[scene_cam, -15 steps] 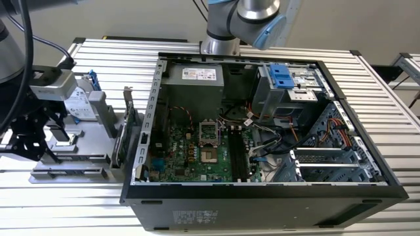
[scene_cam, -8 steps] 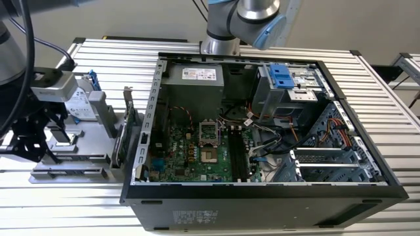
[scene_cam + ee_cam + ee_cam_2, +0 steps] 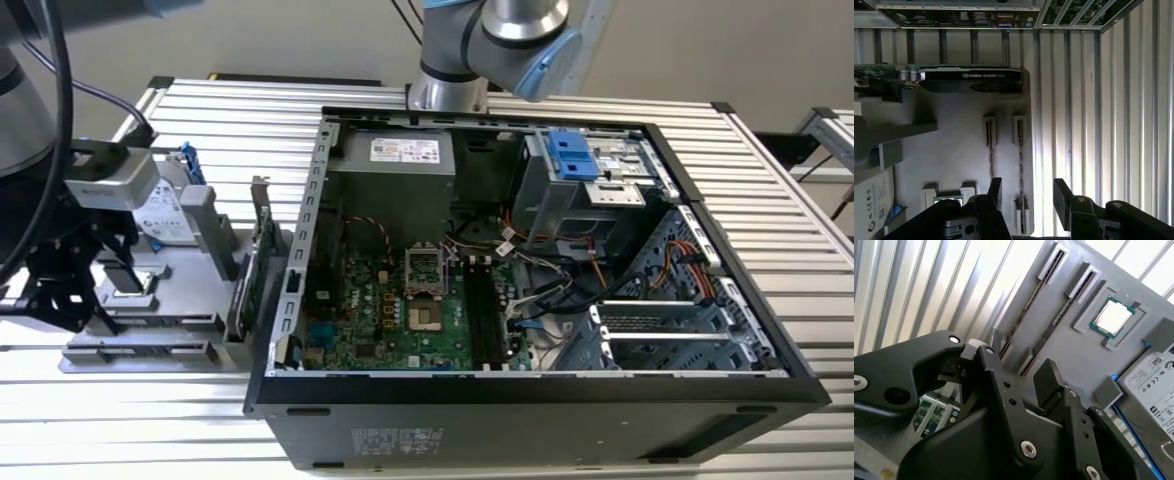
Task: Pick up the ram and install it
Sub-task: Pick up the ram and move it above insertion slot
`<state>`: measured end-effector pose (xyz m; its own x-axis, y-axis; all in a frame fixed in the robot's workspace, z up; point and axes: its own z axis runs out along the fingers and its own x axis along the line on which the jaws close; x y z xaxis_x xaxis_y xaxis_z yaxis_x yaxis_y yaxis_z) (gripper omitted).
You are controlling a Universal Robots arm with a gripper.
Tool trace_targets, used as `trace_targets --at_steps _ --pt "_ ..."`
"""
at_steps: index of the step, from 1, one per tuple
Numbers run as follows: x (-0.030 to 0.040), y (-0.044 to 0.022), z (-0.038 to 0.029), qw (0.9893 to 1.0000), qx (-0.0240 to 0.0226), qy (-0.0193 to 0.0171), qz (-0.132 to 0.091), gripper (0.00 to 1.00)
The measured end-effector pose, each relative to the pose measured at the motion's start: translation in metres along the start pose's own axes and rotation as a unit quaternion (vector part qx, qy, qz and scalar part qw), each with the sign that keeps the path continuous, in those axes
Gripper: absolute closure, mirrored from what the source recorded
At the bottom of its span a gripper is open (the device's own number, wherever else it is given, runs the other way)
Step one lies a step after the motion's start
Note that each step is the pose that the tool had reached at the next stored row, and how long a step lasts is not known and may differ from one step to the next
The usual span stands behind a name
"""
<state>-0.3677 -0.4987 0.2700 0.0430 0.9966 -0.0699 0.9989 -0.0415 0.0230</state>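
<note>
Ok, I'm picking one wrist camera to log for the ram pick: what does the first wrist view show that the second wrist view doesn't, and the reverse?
First wrist view, not second: the long black expansion card at one end of the flat grey parts tray, and the computer case's rear port panel. Second wrist view, not first: the whole face of the square silver processor chip. Both: the open black end effector, two thin ram sticks on edge in the tray's slots, a white-labelled drive, the slatted metal table.

A robotics lab is showing here: a robot arm (image 3: 497,35) is standing over a slatted aluminium tabletop (image 3: 781,185) carrying an open computer case (image 3: 534,425) and a grey parts fixture (image 3: 154,345).
</note>
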Motion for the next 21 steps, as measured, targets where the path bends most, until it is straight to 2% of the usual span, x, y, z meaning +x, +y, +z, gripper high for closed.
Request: trace_targets --at_steps 4,13,21 --pt "0.0001 0.0000 0.0018 1.0000 0.0000 -0.0022 0.000 0.00" --pt "0.0003 -0.0001 0.0043 1.0000 -0.0001 -0.0033 0.000 0.00" --pt "0.0006 -0.0002 0.0093 1.0000 -0.0003 -0.0076 0.000 0.00"
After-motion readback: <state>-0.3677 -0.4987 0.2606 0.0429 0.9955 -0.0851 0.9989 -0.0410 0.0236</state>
